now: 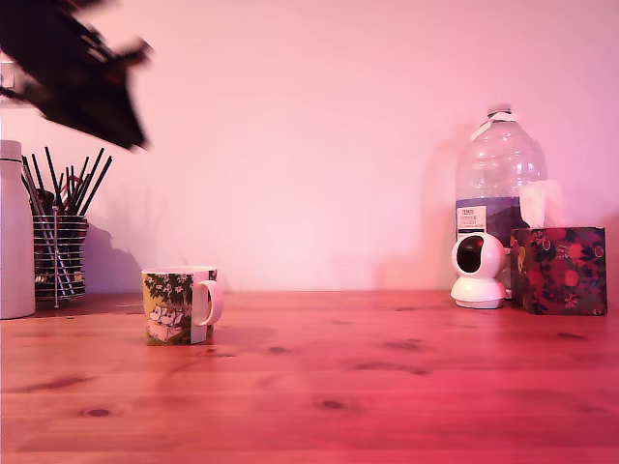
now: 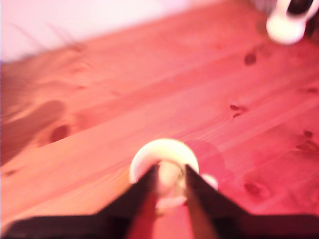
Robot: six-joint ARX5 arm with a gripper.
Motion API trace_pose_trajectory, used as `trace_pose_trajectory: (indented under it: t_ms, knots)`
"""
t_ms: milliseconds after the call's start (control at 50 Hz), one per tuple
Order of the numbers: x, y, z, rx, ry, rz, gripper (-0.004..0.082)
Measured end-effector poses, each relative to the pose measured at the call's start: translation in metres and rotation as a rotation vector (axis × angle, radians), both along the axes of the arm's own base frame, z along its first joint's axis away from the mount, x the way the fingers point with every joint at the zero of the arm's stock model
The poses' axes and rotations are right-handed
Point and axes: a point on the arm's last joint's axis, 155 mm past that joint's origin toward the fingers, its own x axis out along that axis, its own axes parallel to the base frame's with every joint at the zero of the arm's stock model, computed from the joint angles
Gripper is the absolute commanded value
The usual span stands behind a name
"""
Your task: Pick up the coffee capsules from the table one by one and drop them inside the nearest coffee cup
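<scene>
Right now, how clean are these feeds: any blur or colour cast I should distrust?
Exterior view: strong pink-red cast throughout; the arm at upper left is motion-smeared, while the coffee cup and table are sharp. Wrist view: the same cast and soft all over; the end effector fingers and the cup's rim below them are blurred, so whether anything is held is unclear.

Bare table (image 1: 387, 387) beside mug (image 1: 179, 305)

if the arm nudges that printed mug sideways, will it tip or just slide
Probably slide: the mug looks squat and wide-based, flat on the table. Its handle may make it turn. It looks ceramic, so likely heavyish and chippable.
</scene>
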Motion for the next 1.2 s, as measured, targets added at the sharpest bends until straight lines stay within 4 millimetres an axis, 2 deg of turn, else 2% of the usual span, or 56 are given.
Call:
trace_pose_trajectory:
  t_ms: [280,660,780,960,1100,1200]
  knots:
    - [-0.056,0.018,-0.036,-0.036,0.010,0.048,-0.0024]
    - [-0.118,0.044,-0.049,-0.096,-0.083,0.151,-0.0024]
    - [-0.128,0.049,-0.037,-0.147,-0.158,0.181,-0.0024]
    - [-0.143,0.055,-0.001,-0.207,-0.286,0.206,-0.0024]
    - [-0.153,0.061,0.014,-0.233,-0.348,0.224,-0.0024]
    - [-0.155,0.061,0.017,-0.238,-0.357,0.226,-0.0024]
